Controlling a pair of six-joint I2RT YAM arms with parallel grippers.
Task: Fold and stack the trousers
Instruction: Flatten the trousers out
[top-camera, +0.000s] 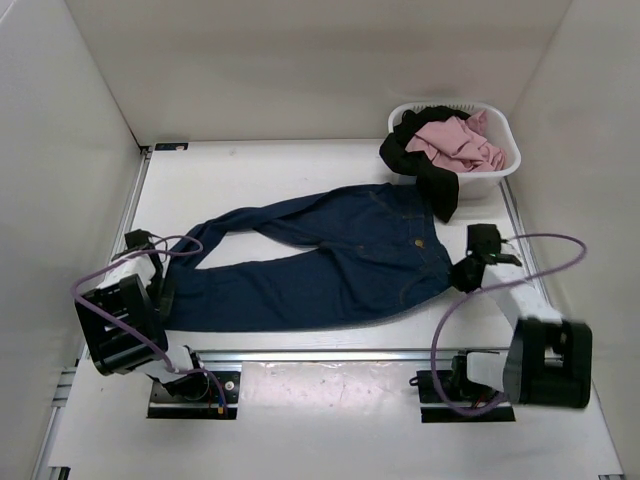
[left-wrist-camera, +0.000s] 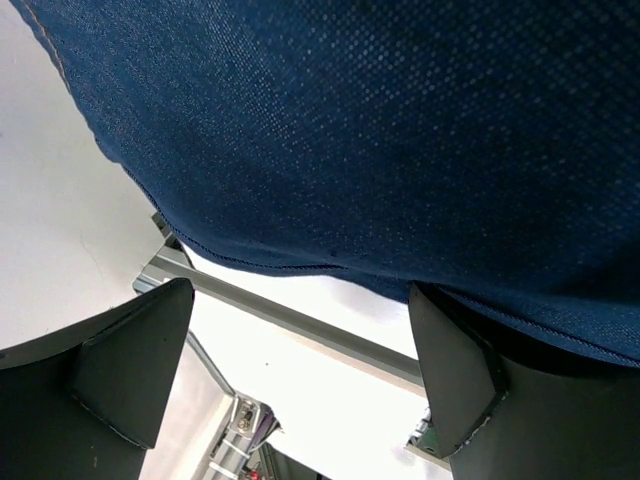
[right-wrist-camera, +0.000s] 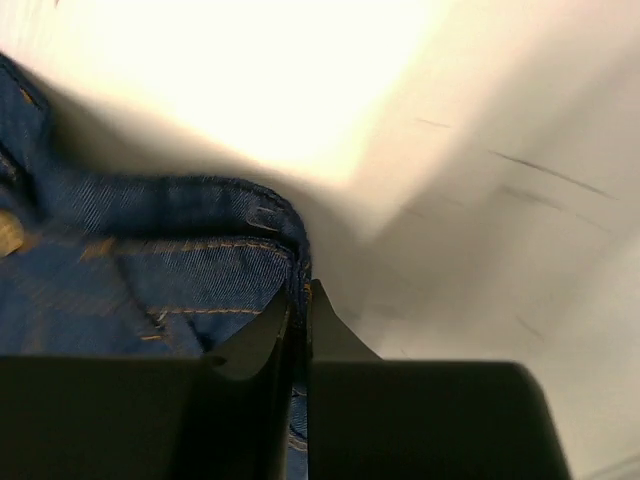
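Trousers lie spread on the desk, right jaws clamped on the waistband corner, left jaws wide open at a leg hem they likely must grip before folding.

- No text, label, brand, number or sign can be read in any of the views.
- The trousers show only plain cloth and stitching, with no letters that can be made out.
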